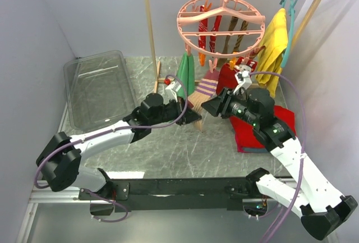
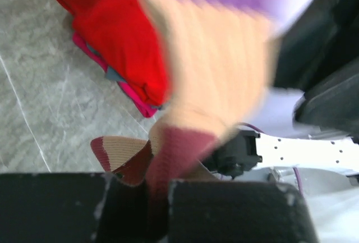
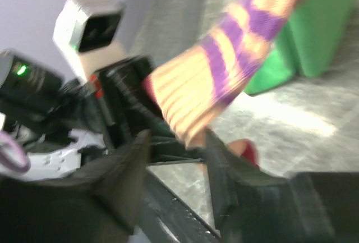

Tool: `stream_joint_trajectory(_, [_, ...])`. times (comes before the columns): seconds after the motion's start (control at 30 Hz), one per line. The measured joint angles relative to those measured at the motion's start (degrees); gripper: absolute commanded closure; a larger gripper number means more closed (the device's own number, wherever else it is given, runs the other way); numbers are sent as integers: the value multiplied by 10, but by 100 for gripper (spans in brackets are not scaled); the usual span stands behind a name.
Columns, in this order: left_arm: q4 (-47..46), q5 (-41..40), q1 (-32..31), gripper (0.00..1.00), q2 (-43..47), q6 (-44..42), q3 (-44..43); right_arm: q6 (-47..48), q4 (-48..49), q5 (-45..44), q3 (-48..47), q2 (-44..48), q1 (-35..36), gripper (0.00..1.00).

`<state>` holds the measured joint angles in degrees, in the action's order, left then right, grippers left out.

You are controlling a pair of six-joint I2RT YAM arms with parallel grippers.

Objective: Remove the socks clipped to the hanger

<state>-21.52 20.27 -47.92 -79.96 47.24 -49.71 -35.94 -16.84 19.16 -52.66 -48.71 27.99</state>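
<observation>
Dark-red heel of striped tan sock (image 1: 206, 86) pinched in left gripper (image 2: 160, 189), jaws closed tight. Long axis of sock: from toe up-right to cuff, just under hanger (image 1: 180, 21). Beside sock, right gripper (image 3: 179, 142) half open, holds nothing. Pull probably goes down-left.

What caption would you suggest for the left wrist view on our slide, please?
Left gripper shut on the dark-red heel of a tan, purple-striped sock; red cloth on the table behind.

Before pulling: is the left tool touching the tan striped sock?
Touching. Left wrist view shows the left tool shut on the tan striped sock, at its dark red heel.
</observation>
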Motion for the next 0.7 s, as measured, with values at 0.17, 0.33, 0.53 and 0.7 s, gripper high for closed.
stream_joint_trajectory(0.17, [14,9,-7,99,39,5,13,61,-84,-87,-93,-15,0,26])
stream_joint_trajectory(0.33, [32,9,-13,99,82,5,15,117,-116,-148,-195,-59,0,25])
stream_joint_trajectory(0.53, [39,10,-15,99,102,5,23,166,-109,-178,-254,-127,0,24])
stream_joint_trajectory(0.7, [61,8,-21,99,112,5,28,183,-106,-193,-290,-188,0,26])
